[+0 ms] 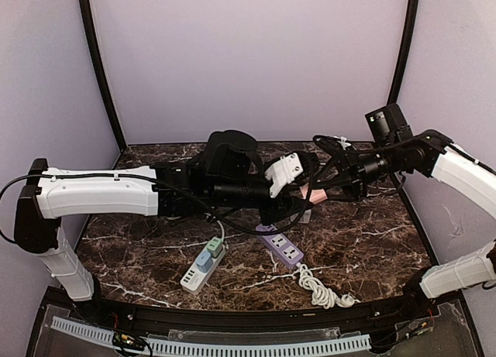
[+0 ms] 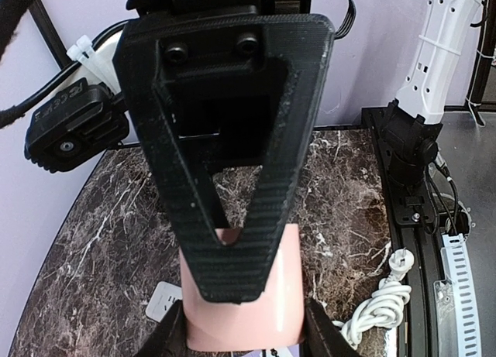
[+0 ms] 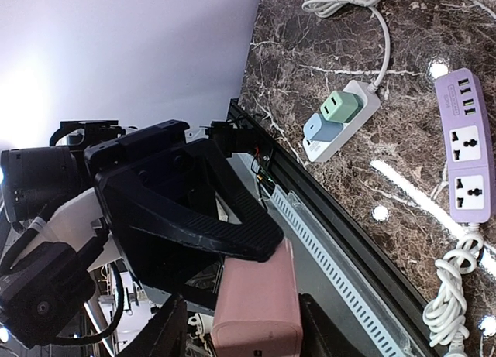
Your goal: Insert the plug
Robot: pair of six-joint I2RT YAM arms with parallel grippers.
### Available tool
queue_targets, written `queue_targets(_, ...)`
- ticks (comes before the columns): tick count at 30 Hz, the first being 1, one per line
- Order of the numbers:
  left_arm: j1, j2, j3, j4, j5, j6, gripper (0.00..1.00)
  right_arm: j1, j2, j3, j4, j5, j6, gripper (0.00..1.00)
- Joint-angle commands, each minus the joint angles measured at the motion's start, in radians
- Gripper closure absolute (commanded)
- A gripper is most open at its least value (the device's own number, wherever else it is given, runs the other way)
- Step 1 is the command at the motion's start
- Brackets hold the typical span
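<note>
Two grippers meet on the pink rectangular plastic plug block (image 1: 308,193) at 12 o'clock of the purple plastic socket strip (image 1: 281,248) in the top view; in the left wrist view the left gripper (image 2: 244,326) clamps it; in the right wrist view the right gripper (image 3: 240,334) stands narrow around it, grip unconfirmed, so this is probably a mid-air handover, and next one gripper must release the block and its pins be aligned with a socket.

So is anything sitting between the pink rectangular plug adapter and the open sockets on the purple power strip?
A small white block, in the top view. The pink rectangular plug adapter is held aloft in the left gripper, and both sockets on the purple power strip are bare. The green adapter and blue adapter sit on the separate white strip.
</note>
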Motion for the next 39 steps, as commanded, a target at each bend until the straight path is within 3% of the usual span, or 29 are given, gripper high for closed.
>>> queue_targets(1, 0.006, 0.01, 0.03, 0.026, 0.003, 0.016, 0.99, -0.002, 0.011, -0.002, 0.028, -0.029, -0.005, 0.55)
queue_targets(12, 0.01, 0.022, 0.03, 0.022, 0.007, 0.025, 0.99, -0.002, 0.023, 0.001, 0.021, -0.045, -0.015, 0.72)
queue_targets(17, 0.013, 0.03, 0.046, 0.013, 0.02, 0.023, 0.97, -0.003, 0.021, -0.001, 0.015, -0.049, -0.025, 0.93)
queue_targets(19, 0.014, 0.032, 0.051, 0.012, 0.026, 0.021, 0.78, -0.002, 0.021, -0.001, 0.013, -0.047, -0.027, 1.0)
queue_targets(20, 0.015, 0.031, 0.05, 0.011, 0.02, 0.018, 0.59, -0.003, 0.02, 0.0, 0.011, -0.044, -0.031, 1.0)
queue_targets(21, 0.014, 0.027, 0.044, 0.01, 0.017, 0.013, 0.52, -0.002, 0.02, 0.002, 0.01, -0.04, -0.032, 1.0)
queue_targets(22, 0.013, 0.025, 0.042, 0.011, 0.013, 0.012, 0.41, -0.003, 0.021, 0.003, 0.007, -0.037, -0.036, 1.0)
queue_targets(23, 0.014, 0.02, 0.039, 0.012, 0.013, 0.01, 0.23, -0.002, 0.021, 0.004, 0.005, -0.031, -0.038, 1.0)
queue_targets(25, 0.015, 0.014, 0.04, -0.005, 0.013, 0.011, 0.05, -0.003, 0.023, 0.01, -0.002, -0.019, -0.045, 1.0)
queue_targets(39, 0.015, -0.078, -0.023, -0.104, -0.043, -0.018, 0.01, -0.003, 0.094, 0.133, -0.183, 0.164, -0.232, 1.0)
